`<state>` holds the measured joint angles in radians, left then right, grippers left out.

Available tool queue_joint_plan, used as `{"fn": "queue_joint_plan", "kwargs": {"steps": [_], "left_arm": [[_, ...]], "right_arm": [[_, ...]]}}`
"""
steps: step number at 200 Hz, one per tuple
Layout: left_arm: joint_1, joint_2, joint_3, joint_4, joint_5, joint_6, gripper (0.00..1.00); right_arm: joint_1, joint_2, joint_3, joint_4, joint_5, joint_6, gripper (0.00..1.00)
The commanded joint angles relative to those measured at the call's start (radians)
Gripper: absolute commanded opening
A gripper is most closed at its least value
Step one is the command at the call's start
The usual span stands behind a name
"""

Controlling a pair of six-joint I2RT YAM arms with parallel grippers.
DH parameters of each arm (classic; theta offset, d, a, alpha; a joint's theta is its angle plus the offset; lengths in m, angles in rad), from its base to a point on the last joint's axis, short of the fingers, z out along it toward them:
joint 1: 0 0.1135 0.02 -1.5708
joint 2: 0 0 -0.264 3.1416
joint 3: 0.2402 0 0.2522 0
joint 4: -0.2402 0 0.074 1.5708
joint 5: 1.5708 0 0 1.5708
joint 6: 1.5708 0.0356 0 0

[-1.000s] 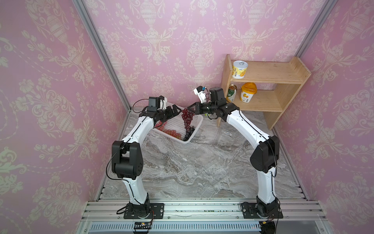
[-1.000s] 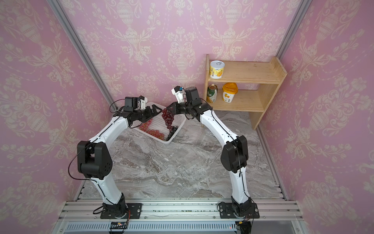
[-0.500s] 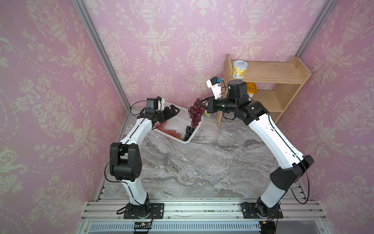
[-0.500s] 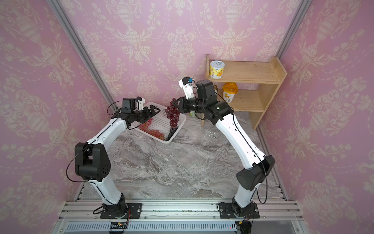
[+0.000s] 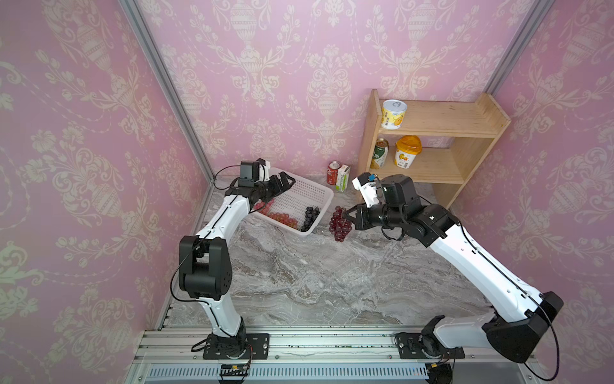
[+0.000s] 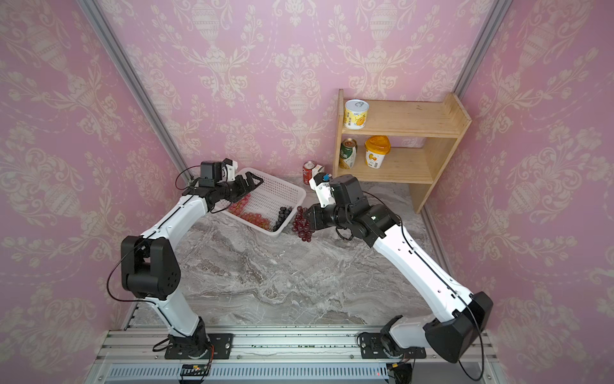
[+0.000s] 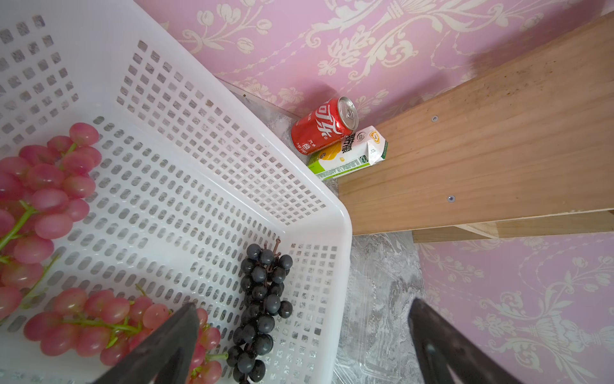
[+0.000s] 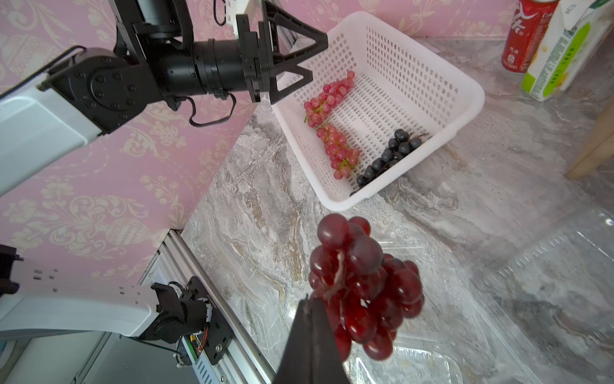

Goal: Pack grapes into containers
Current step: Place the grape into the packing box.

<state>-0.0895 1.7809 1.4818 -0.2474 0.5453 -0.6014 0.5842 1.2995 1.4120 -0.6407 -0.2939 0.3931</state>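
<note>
Right wrist shows clear containers (image 8: 538, 272), faint from above — right tool (image 8: 311, 302) pinches red grapes (image 8: 365, 286), left tool (image 8: 319, 56) wide.

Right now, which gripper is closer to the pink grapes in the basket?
Left. The left gripper hangs open above the pink grapes in the basket; the right gripper is outside it, shut on the dark red bunch.

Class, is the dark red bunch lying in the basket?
No, the right gripper holds the dark red bunch by its stem, outside the basket.
</note>
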Motion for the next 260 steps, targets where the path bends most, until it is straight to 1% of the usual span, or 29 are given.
{"fn": "queue_joint_plan", "kwargs": {"steps": [1, 23, 55, 72, 77, 110, 197, 203, 230, 260], "left_arm": [[-0.010, -0.028, -0.015, 0.011, 0.017, -0.009, 0.99], [-0.016, -0.026, -0.018, 0.012, 0.016, -0.009, 0.99], [-0.018, -0.033, -0.018, 0.001, 0.013, 0.005, 0.99], [-0.017, -0.033, -0.020, 0.000, 0.010, 0.006, 0.99], [-0.018, -0.032, -0.021, 0.001, 0.010, 0.004, 0.99], [-0.022, -0.029, -0.026, 0.002, 0.007, 0.006, 0.99], [-0.022, -0.022, -0.027, 0.000, 0.002, 0.009, 0.99], [-0.023, -0.021, -0.026, 0.000, 0.002, 0.008, 0.99], [-0.022, -0.021, -0.026, -0.001, 0.003, 0.011, 0.99], [-0.022, -0.019, -0.023, -0.001, 0.002, 0.013, 0.99]], "right_arm": [[0.007, -0.091, -0.081, 0.054, 0.018, 0.078, 0.00], [0.019, -0.139, -0.152, 0.063, 0.026, 0.108, 0.00], [0.038, -0.198, -0.209, 0.029, 0.028, 0.120, 0.00], [0.040, -0.217, -0.229, 0.008, 0.033, 0.120, 0.00], [0.040, -0.224, -0.273, 0.010, 0.033, 0.123, 0.00], [0.040, -0.235, -0.368, 0.051, 0.009, 0.159, 0.00], [0.057, -0.158, -0.593, 0.193, -0.001, 0.199, 0.00], [0.059, -0.150, -0.603, 0.203, -0.001, 0.229, 0.00], [0.067, -0.125, -0.638, 0.232, 0.009, 0.244, 0.00], [0.068, -0.073, -0.645, 0.218, 0.053, 0.257, 0.00]]}}
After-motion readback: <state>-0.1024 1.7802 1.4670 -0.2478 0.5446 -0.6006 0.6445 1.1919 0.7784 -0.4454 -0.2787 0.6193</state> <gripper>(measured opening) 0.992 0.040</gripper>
